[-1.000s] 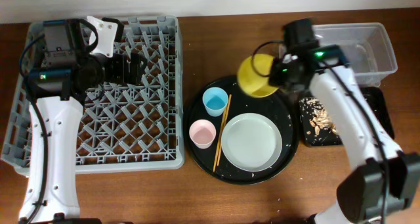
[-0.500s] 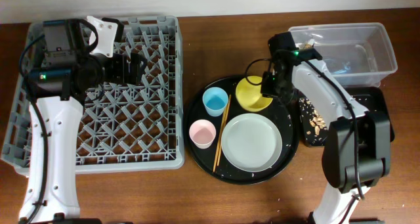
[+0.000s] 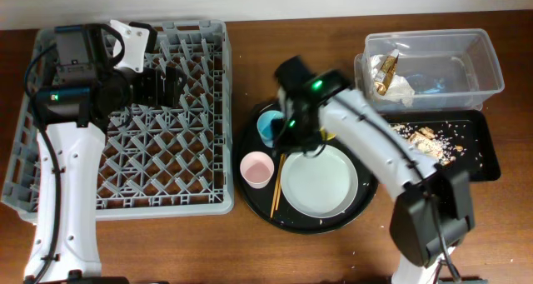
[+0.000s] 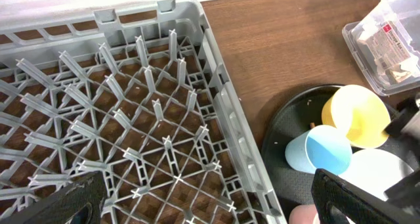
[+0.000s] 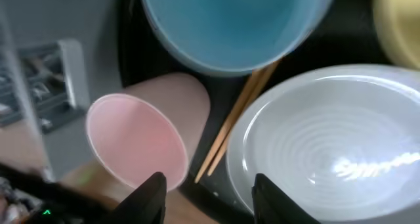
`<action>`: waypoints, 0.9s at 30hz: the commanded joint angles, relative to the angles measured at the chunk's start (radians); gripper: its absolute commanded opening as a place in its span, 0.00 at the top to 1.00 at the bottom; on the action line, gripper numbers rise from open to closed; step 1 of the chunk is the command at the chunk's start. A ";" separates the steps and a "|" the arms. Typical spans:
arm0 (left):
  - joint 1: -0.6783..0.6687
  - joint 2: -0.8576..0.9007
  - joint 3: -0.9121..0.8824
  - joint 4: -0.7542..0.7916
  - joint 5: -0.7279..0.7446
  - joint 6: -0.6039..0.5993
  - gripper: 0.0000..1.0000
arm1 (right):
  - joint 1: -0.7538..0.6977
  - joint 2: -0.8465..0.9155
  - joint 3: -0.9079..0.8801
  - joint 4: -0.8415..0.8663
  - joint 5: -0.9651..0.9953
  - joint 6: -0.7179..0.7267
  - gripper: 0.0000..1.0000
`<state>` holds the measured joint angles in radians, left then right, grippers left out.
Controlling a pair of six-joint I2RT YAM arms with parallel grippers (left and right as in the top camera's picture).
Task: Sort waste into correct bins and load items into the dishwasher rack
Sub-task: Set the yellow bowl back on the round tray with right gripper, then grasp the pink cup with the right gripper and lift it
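Sorting was seen partly done: crumpled white paper napkins (image 3: 401, 82) and a gold-brown wrapper (image 3: 384, 71) lay inside the clear rectangular plastic tub (image 3: 491, 76) at the far right of the table; small brown and beige food scraps (image 3: 426, 137) were scattered in the shallow black rectangular tray (image 3: 479, 163) just in front of it.

The large square grey plastic dishwasher rack (image 3: 191, 176) stood at the left; the left gripper (image 4: 209, 184) was held above its far part, its fingers (image 4: 59, 201) spread wide apart.

On the large round black tray (image 3: 246, 142) beside the rack were gathered the light blue cup (image 3: 268, 127), the pink cup (image 3: 257, 169), the white round plate (image 3: 319, 184) and the two thin wooden chopsticks (image 3: 276, 192); the chopsticks lay between the cups and the plate. The small yellow bowl (image 4: 357, 115) was hidden under the right arm from overhead; in the left wrist view it was found just beside the light blue cup.

The right gripper (image 5: 210, 184) was held low over the round tray, above the chopsticks between the pink cup and the plate; its fingers (image 5: 152, 198) were parted and closed on nothing.
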<state>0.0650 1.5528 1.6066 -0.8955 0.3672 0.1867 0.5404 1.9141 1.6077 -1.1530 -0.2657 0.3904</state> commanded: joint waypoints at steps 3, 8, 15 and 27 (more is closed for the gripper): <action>0.003 0.003 0.015 0.001 0.011 -0.010 0.01 | 0.063 -0.007 -0.138 0.133 0.093 0.124 0.62; 0.003 0.003 0.015 0.000 0.011 -0.010 0.01 | 0.064 -0.006 -0.195 0.217 0.087 0.151 0.69; 0.003 0.003 0.015 -0.007 0.060 -0.018 0.01 | 0.057 -0.063 -0.166 0.208 0.067 0.149 0.96; 0.003 0.217 0.014 0.001 1.201 -0.156 0.01 | -0.293 -0.329 -0.157 0.711 -0.598 0.058 0.96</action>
<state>0.0650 1.6894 1.6104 -0.8932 1.2354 0.0635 0.2543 1.5181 1.4563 -0.4805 -0.6193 0.4667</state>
